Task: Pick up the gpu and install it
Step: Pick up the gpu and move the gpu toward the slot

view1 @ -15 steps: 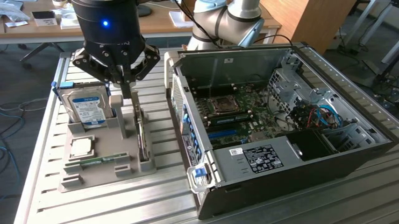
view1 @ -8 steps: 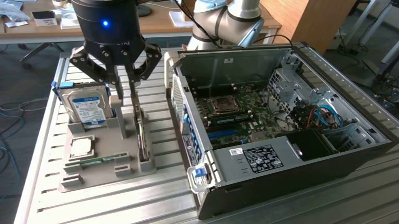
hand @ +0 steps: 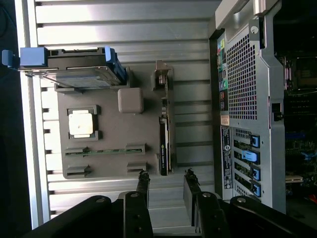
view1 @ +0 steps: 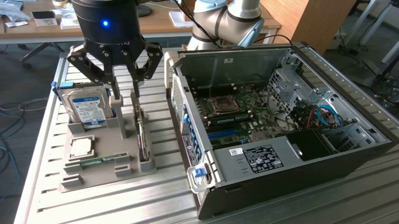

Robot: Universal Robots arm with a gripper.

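Observation:
The gpu (view1: 143,136) stands on its edge in a slot of the grey holder (view1: 100,175), a thin dark card with a silver bracket at its far end. In the wrist view the gpu (hand: 164,133) appears edge-on as a narrow strip. My gripper (view1: 124,94) hangs just above the card's near end, jaws open, nothing between them. Its two fingers (hand: 143,179) straddle the line of the card in the wrist view, where the gripper (hand: 166,177) sits above the card's near end.
An open computer case (view1: 349,154) lies at the exterior view's right, its motherboard (view1: 234,109) exposed. The holder also carries a blue-labelled hard drive (view1: 87,108), a processor (view1: 81,147) and a RAM stick (view1: 100,161). All rests on a slatted metal table (view1: 124,205).

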